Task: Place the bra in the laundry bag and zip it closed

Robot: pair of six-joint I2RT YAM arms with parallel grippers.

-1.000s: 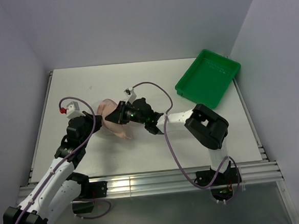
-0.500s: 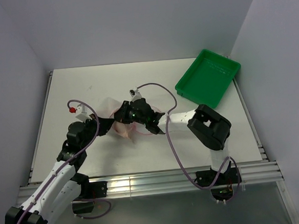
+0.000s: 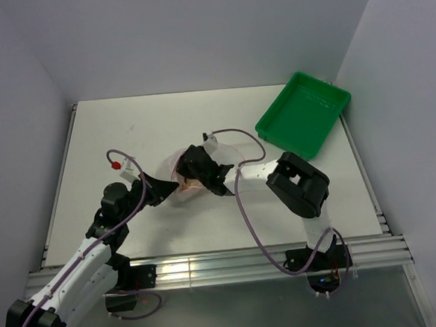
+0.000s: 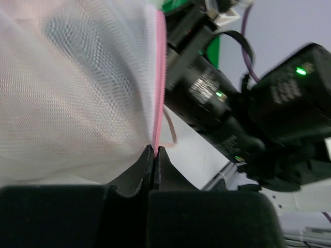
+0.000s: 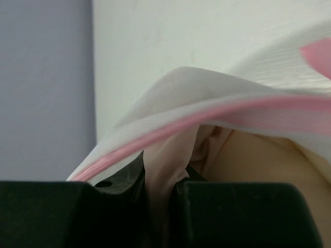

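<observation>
The bra [image 5: 253, 165] lies inside the laundry bag [image 4: 77, 93]; my left gripper [image 4: 155, 152] pinches its pink trim [image 4: 161, 77], my right gripper [image 5: 161, 178] clamps bra fabric.

Top view's bright and even, soft shadows, glare on the front rail [image 3: 173, 269]. Wrist views blurry close up.

a white table [image 3: 125, 117] stands boxed in by plain pale grey-lavender walls [image 3: 194, 38] on 3 sides, evenly lit, with an aluminium rail [image 3: 210, 265] along its near edge.
</observation>
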